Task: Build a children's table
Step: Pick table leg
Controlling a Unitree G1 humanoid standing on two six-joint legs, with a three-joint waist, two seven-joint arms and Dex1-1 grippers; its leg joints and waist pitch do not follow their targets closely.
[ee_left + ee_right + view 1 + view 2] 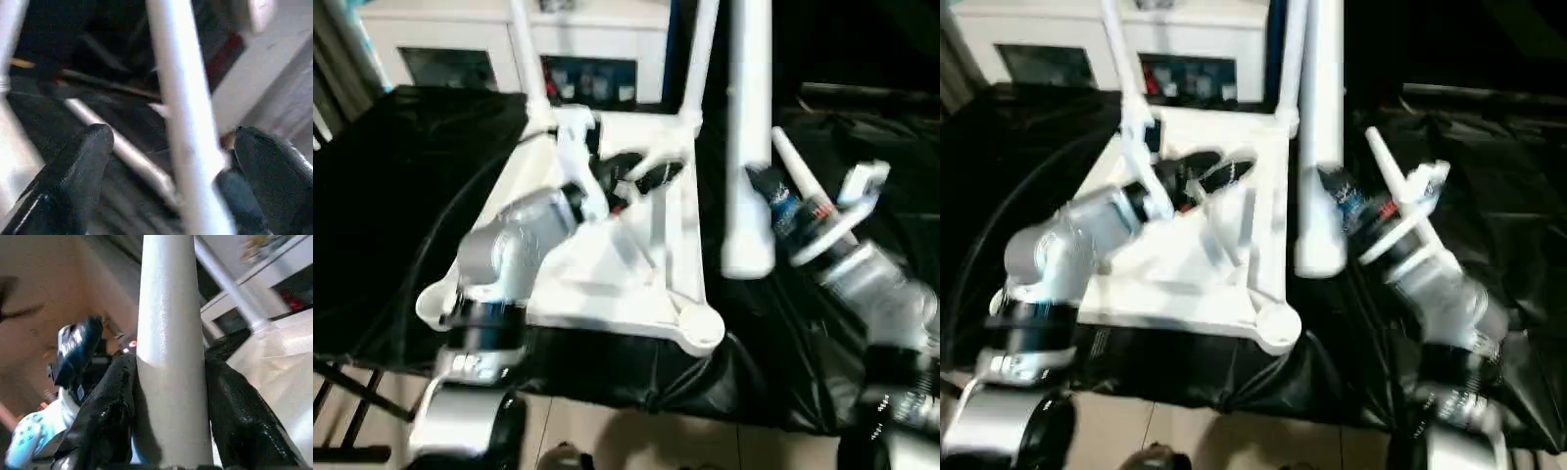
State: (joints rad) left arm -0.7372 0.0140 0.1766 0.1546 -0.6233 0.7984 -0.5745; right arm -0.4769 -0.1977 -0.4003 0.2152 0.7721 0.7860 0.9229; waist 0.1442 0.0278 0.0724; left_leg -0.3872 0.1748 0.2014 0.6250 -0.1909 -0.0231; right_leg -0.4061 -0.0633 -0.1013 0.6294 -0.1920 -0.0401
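The right gripper (168,396) is clenched on an upright leg (748,147) hanging just off the upturned top's (607,264) right edge, with the empty near-right socket (700,328) down-left of its foot, while the left gripper (631,174) moves open through the air above the top.

held leg (748,137) cut off above; left forearm (504,259) hides tabletop (626,284) ribs

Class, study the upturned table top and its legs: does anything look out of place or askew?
Yes. Two legs stand in the far corner sockets of the table top, but a third leg hangs in the right gripper, beside the top's right edge, seated in no socket. The near right socket is bare.
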